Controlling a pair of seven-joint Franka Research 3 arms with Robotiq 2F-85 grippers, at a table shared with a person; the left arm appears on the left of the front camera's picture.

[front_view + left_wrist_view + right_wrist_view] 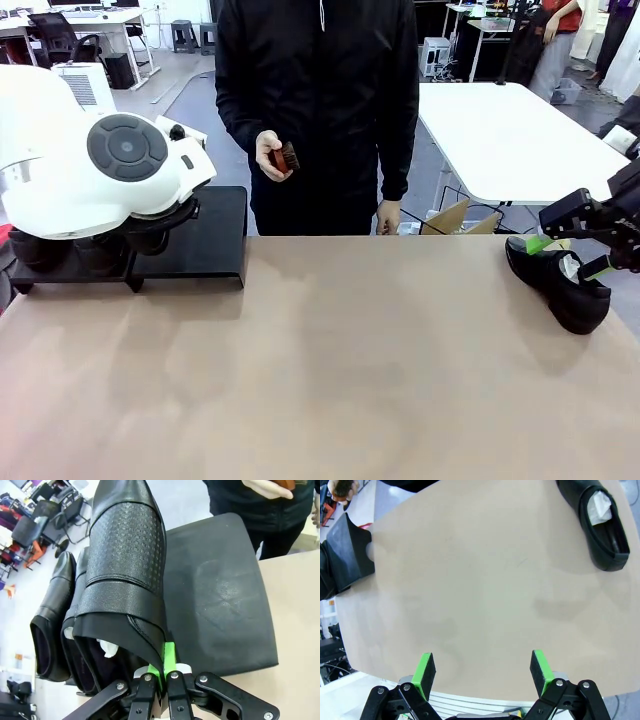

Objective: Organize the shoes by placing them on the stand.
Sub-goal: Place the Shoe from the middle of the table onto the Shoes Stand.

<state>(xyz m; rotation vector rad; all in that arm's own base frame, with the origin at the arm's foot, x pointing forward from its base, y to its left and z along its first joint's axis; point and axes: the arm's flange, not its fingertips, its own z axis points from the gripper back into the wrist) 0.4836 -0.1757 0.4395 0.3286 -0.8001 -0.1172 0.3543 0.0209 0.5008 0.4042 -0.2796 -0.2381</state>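
Our left hand [160,672] is clamped on the heel rim of a shoe [125,565] over the stand [220,600]. Our right hand [482,672] stands apart, a second shoe [596,535] lying ahead on the bench [470,580].

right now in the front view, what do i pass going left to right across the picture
stand → brush → cardboard box → shoe
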